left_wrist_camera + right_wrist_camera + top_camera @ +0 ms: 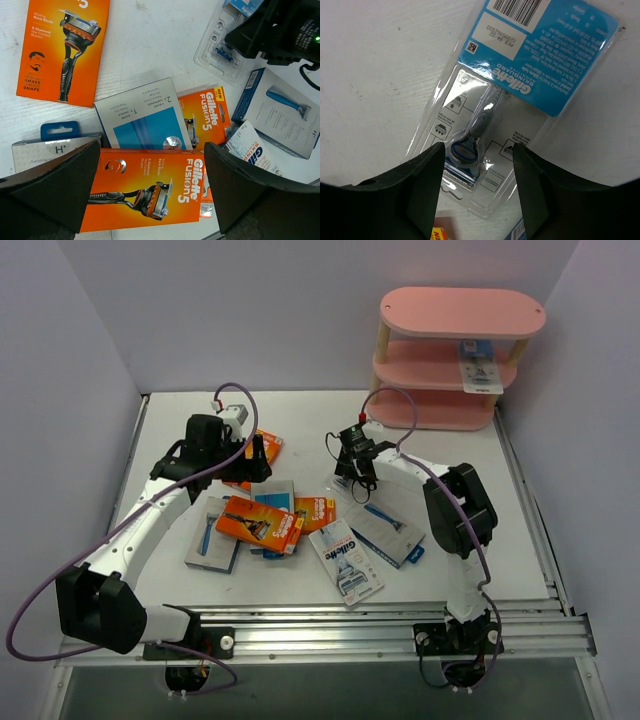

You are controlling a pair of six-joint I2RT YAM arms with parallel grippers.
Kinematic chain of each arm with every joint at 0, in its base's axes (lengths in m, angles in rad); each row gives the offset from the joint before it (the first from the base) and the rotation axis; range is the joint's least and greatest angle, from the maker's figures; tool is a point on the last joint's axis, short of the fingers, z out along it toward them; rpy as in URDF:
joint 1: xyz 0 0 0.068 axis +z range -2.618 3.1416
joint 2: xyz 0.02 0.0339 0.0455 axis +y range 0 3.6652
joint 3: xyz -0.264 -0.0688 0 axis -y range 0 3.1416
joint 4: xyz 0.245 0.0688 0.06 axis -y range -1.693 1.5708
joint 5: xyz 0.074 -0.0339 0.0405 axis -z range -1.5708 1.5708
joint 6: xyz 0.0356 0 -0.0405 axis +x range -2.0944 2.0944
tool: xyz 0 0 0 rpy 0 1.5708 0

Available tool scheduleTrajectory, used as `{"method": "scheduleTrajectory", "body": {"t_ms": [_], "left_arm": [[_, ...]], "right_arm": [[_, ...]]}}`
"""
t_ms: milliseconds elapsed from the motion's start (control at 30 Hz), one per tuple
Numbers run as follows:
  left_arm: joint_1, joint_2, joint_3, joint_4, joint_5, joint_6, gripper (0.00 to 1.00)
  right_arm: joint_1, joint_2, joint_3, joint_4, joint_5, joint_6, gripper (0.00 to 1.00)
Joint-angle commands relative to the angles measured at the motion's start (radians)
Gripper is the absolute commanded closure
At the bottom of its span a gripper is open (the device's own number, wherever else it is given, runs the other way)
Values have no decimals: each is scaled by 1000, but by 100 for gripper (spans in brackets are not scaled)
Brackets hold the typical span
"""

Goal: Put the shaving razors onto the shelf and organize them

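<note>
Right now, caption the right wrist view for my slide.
Right gripper, jaws apart, poised over a Gillette blister pack on the white table.

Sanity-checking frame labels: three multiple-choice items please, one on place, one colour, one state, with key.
1. Which tier of the shelf holds a blister pack? A top B middle C bottom
2. Colour of the Fusion5 box under the left gripper? A green B orange C black
3. Left gripper's jaws? A shut on a box B shut, empty C wide open, empty
Key: B, the pack lies on the middle board; B, the box face is orange; C, the fingers stand far apart, holding nothing.
</note>
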Motion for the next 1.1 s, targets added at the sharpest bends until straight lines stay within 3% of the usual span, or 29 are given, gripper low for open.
{"method": "scheduleTrajectory", "body": {"t_ms": [0,200,300,433,633,933,1067], "left_arm": [[-4,-33,19,28,24,-12,6],[-8,-31,19,30,32,-14,6],[-11,-28,19,31,42,-15,6],[-13,-24,19,33,50,-15,6],[-16,-15,19,33,52,-15,6],[-18,-5,22,27,33,-5,6],[-18,1,27,22,26,1,6]], "right_arm": [[13,33,56,-36,44,24,48],[16,91,100,-64,58,25,50],[16,105,105,-57,56,18,57],[15,113,113,-38,19,-4,76],[13,130,197,-47,-56,-172,100],[-31,101,381,-192,-125,-358,100],[-56,24,384,-234,-174,-447,100]]}}
